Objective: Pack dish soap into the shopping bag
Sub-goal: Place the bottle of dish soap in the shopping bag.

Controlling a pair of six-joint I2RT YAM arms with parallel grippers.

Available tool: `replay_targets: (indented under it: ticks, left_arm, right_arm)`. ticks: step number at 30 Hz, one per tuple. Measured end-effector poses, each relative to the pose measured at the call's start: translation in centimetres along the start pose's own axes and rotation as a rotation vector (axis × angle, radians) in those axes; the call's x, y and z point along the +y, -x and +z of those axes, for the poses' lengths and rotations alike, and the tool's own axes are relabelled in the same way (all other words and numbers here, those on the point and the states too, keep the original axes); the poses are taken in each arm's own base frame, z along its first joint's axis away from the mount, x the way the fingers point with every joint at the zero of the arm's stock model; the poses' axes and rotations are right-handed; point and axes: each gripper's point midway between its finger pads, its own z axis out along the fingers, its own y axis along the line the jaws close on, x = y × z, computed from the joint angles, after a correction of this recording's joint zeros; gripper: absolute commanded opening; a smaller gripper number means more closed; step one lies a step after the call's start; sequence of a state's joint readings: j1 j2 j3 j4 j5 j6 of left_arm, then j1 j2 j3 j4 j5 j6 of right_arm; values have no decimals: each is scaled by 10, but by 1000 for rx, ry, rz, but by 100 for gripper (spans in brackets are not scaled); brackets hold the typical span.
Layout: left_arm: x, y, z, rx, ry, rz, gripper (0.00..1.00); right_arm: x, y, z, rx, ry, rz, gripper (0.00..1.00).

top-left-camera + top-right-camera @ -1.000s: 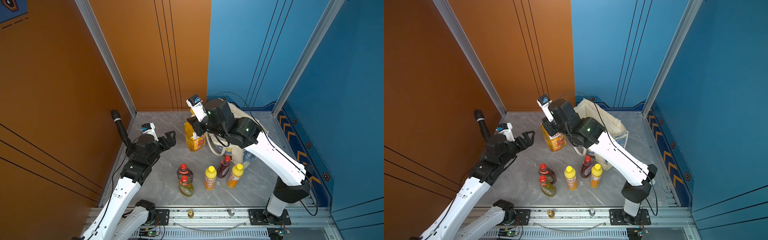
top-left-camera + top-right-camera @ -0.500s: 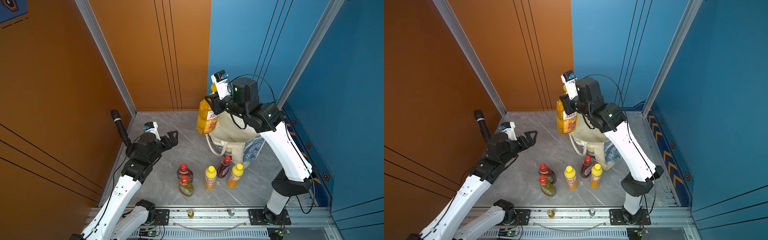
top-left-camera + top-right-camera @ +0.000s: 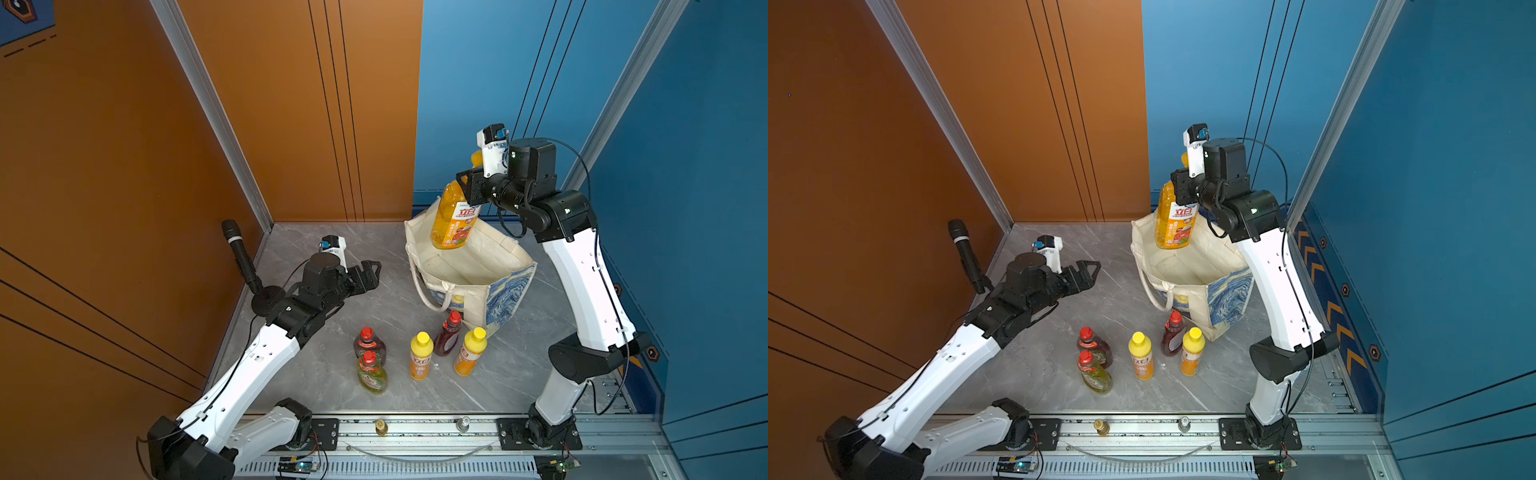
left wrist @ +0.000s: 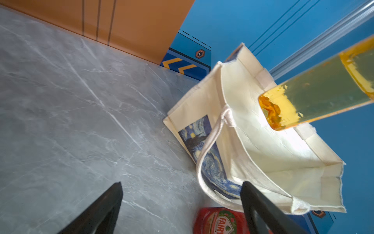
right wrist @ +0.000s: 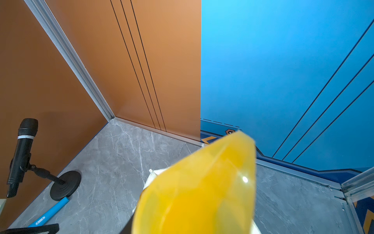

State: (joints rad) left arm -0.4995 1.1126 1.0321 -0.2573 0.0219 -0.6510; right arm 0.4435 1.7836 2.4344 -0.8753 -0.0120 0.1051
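Here, the shopping bag [image 3: 509,291] stands open on the bench [image 3: 332,249], on the right arm's side. The big orange bottle [image 3: 453,220] hangs nearly upright over the bag's mouth, pinched near its shoulder by the right end effector [image 3: 471,191]. The left end effector [image 3: 370,274] hovers low, fingers spread and empty, well apart from the bag. Near the bag's front stand 2 dark red bottles [image 3: 370,347] [image 3: 445,340], 2 orange yellow-capped bottles [image 3: 419,361] [image 3: 467,357] and 1 yellow-green bottle [image 3: 372,376].

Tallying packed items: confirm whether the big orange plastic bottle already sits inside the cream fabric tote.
No: the right hand holds the bottle in the air above the tote.
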Motion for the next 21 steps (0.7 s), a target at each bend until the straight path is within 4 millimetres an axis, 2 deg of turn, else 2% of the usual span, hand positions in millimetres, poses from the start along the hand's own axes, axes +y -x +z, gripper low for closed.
replay_targets:
  ticks: [5,9,12,18,21]
  left_arm:
    - [-38,0,29,35,-48,23,91]
    - [-54,-6,55,70,-49,24,91]
    - [-53,-14,72,94,-25,22,88]
    - [-41,-34,95,144,23,-4,70]
    - [-41,-39,103,161,25,-18,58]
  right_arm:
    - [1,-13,15,27,20,1,0]
    - [2,-39,36,91,31,0,0]
    - [1,-58,52,123,32,-7,0]
    - [1,-89,82,144,45,-36,0]
    - [-1,-101,94,145,52,-49,0]
